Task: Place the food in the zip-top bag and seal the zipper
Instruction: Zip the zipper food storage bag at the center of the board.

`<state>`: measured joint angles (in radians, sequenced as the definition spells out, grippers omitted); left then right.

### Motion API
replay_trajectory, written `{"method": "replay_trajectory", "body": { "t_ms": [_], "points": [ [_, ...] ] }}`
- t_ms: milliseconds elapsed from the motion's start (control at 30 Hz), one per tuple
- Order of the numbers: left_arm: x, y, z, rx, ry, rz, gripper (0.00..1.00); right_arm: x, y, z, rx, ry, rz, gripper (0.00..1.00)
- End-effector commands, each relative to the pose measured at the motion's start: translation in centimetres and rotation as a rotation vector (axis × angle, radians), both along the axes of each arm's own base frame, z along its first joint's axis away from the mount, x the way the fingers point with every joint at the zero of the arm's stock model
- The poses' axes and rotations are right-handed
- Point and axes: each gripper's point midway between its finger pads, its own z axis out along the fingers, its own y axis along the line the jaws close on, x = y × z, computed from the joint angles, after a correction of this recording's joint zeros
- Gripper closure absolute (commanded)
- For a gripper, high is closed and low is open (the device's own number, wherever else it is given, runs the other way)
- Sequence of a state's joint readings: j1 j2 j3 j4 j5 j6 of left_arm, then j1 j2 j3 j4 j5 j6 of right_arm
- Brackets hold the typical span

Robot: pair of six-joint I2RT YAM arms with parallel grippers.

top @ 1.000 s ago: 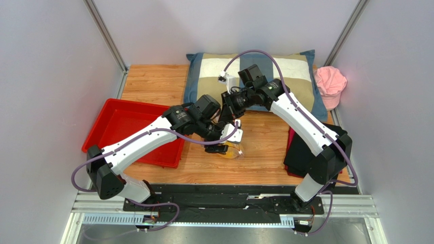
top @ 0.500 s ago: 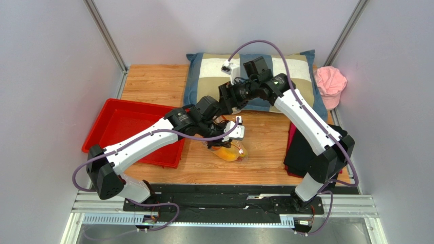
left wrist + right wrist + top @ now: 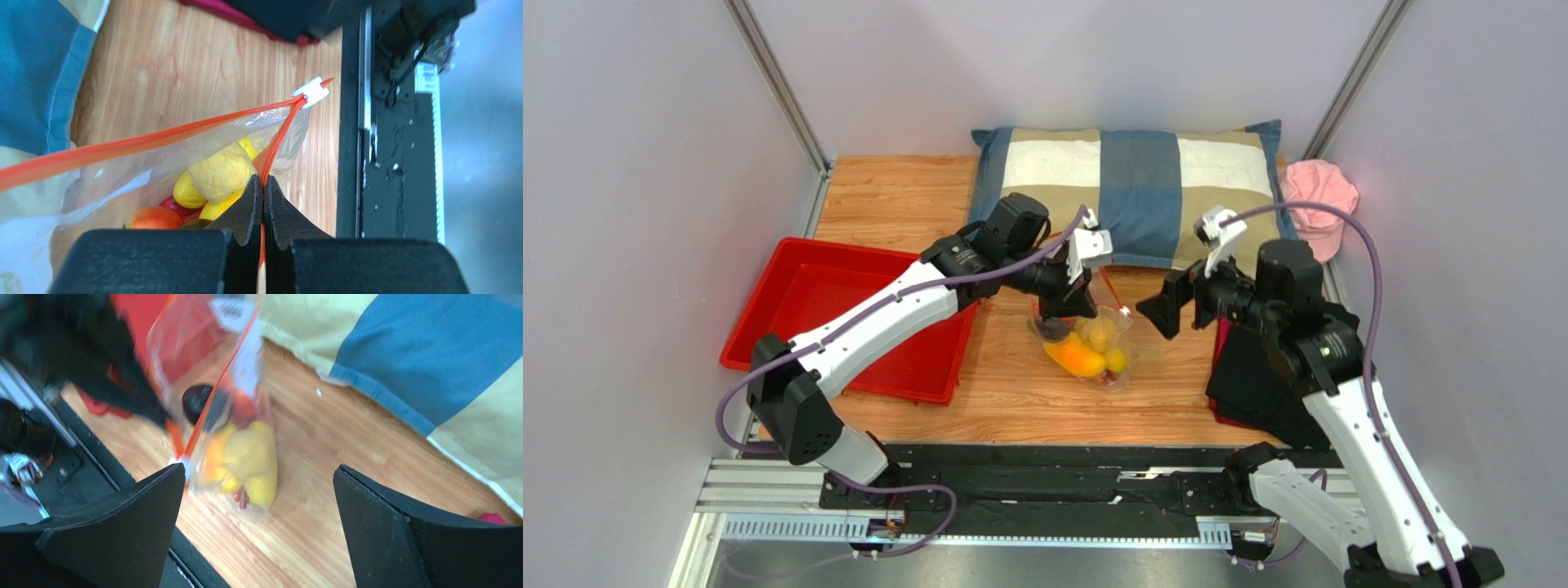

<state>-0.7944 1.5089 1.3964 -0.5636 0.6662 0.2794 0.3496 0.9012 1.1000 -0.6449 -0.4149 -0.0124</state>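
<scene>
The clear zip-top bag point(image 3: 1097, 355) hangs over the wooden table with the food point(image 3: 1078, 355) inside: yellow pieces point(image 3: 220, 174), an orange one point(image 3: 153, 218) and a dark round fruit point(image 3: 196, 399). My left gripper point(image 3: 264, 184) is shut on one side of the orange-red zipper point(image 3: 184, 138) and holds the bag up by it. The two zipper strips spread apart from the white slider point(image 3: 311, 92), so the mouth is open. My right gripper point(image 3: 259, 470) stands wide open just right of the bag point(image 3: 236, 425), holding nothing; the top view shows this gripper point(image 3: 1163, 309) apart from the bag.
A checked pillow point(image 3: 1136, 184) lies at the back. A red tray point(image 3: 830, 319) sits at the left under the left arm. A pink cap point(image 3: 1318, 202) is at the back right. A dark folded item point(image 3: 1247, 380) lies at the right edge.
The left gripper shut on the zipper strip and lifted the bag back and right. The right gripper opened, let go and swung away to the right.
</scene>
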Motion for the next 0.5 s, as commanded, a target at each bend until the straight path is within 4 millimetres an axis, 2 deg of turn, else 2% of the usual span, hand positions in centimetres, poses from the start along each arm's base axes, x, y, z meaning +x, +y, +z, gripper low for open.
{"method": "replay_trajectory", "body": {
  "t_ms": [0,33,133,233,300,467],
  "points": [
    [1.1,-2.0,4.3,-0.147,0.072,0.009,1.0,-1.8,-0.3,-0.4,-0.036,-0.123,0.082,0.05],
    [1.5,-2.1,4.6,-0.154,0.085,0.017,1.0,-2.6,-0.7,-1.3,-0.059,-0.107,0.083,0.06],
    [2.6,-2.4,4.5,-0.163,0.131,0.033,1.0,-3.4,-1.2,-1.9,-0.089,-0.152,0.102,0.08],
    [3.1,-2.8,4.4,-0.167,0.144,0.04,1.0,-3.8,-0.8,-1.6,-0.06,-0.201,0.127,0.1],
    [3.2,-2.9,4.2,-0.165,0.155,0.044,1.0,-3.9,-0.5,-2.3,-0.052,-0.197,0.147,0.11],
    [3.1,-3.2,3.9,-0.164,0.182,0.033,1.0,-3.0,0.4,-2.2,-0.049,-0.25,0.187,0.21]
  ]
}}
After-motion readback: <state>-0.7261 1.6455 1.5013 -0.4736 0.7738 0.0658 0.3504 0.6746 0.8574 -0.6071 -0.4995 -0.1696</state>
